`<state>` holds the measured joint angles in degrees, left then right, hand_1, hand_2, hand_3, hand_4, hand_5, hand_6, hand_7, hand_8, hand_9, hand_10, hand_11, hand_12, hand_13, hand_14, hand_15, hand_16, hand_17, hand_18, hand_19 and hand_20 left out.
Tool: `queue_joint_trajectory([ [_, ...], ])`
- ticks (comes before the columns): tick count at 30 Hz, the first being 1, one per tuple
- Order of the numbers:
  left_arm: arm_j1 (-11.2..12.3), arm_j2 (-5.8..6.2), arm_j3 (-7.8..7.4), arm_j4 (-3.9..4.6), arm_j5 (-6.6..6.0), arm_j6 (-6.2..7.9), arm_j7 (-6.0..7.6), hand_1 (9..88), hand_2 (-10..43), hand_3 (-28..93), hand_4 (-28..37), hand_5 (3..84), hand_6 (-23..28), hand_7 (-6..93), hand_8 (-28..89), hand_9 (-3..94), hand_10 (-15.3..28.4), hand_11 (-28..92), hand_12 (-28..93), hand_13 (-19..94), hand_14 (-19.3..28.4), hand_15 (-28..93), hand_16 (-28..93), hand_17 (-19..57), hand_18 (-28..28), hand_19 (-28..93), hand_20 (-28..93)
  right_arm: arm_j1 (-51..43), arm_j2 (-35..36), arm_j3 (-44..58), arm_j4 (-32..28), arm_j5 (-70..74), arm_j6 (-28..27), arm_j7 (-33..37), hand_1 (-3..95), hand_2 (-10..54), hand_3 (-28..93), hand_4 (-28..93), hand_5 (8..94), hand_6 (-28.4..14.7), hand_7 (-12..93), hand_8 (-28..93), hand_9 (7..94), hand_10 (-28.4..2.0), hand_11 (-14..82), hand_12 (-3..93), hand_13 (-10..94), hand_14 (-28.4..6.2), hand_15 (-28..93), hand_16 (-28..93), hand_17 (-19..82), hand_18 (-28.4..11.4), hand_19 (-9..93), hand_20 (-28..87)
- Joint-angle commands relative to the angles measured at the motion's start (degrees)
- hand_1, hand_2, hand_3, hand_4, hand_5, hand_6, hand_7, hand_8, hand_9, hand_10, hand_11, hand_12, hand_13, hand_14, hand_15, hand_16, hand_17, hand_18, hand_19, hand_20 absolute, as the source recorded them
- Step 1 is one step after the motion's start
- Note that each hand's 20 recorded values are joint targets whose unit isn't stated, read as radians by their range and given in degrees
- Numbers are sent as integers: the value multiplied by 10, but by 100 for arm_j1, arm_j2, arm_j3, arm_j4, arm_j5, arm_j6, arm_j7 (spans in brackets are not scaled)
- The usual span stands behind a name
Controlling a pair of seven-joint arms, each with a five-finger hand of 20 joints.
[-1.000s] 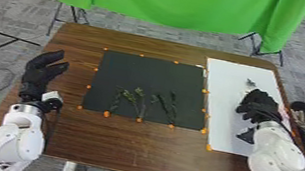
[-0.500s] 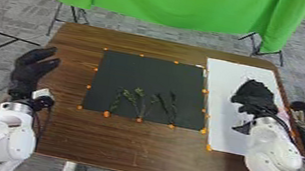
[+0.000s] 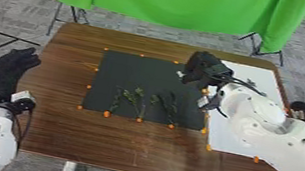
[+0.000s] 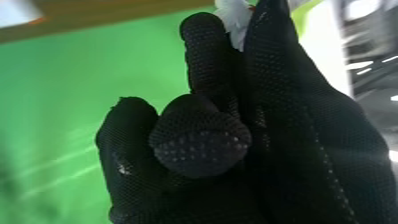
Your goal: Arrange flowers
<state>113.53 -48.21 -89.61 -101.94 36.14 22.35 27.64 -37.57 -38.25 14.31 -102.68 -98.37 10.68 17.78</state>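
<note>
Right hand [image 3: 202, 70], in black fabric glove, now over the dark mat's inner edge with a small white-petalled flower [image 4: 233, 19].

Half a second ago that hand was over the white rectangular board [image 3: 225, 144]; it has since swung left and forward, to the far right corner of the dark square mat [image 3: 133, 72]. Its fingers are drawn close together, pinching the flower near their tips. The left hand [image 3: 9, 68], also black-gloved, has shifted outward to beside the left edge of the brown wooden table [image 3: 112, 142], its fingers relaxed and mostly straight. Thin green leafy sprigs [image 3: 138, 102] lie unchanged along the mat's near edge.
</note>
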Motion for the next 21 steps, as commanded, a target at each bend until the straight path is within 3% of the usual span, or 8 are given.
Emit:
queue_joint_trajectory([
  [1, 10, -31, 154, 47, -188, 170, 105, 220, 196, 627, -282, 592, 16, 154, -87, 523, 135, 205, 124, 414, 158, 228, 0, 92, 73, 47, 156, 818, -1201, -637, 30, -139, -119, -512, 624, -95, 590, -205, 814, 16, 198, 46, 888, -112, 34, 305, 927, -15, 614, 293, 675, -117, 932, 563],
  [7, -137, -33, 287, 121, -163, 137, 91, 218, 207, 636, -283, 601, 17, 149, -85, 520, 136, 200, 123, 416, 158, 229, 1, 96, 70, 48, 159, 915, -1962, -1070, 378, -595, 58, -765, 618, -95, 594, -206, 813, 18, 198, 45, 886, -108, 32, 303, 932, -10, 612, 291, 682, -115, 932, 565],
  [12, -306, -41, 493, 194, -194, 135, 148, 216, 193, 648, -283, 599, 18, 148, -85, 513, 137, 197, 123, 410, 156, 220, -3, 95, 70, 47, 159, 877, -2438, -1220, 705, -690, -33, -845, 613, -95, 599, -211, 813, 25, 200, 41, 884, -102, 28, 296, 935, -11, 614, 291, 685, -115, 932, 570],
  [16, -485, -55, 636, 268, -166, 76, 115, 218, 194, 643, -283, 596, 21, 146, -84, 507, 138, 193, 122, 409, 155, 218, -3, 96, 69, 46, 159, 868, -2760, -1343, 991, -824, -66, -788, 612, -95, 600, -214, 813, 27, 202, 37, 883, -101, 28, 294, 936, -12, 615, 290, 686, -114, 932, 574],
  [21, -536, -5, 706, 231, -207, 147, 168, 203, 175, 660, -283, 574, 24, 152, -80, 485, 134, 191, 124, 403, 156, 218, -2, 94, 71, 50, 160, 868, -3202, -1440, 1416, -1057, -216, -828, 610, -95, 600, -215, 813, 28, 203, 35, 881, -99, 26, 290, 937, -10, 615, 289, 687, -114, 932, 577],
])
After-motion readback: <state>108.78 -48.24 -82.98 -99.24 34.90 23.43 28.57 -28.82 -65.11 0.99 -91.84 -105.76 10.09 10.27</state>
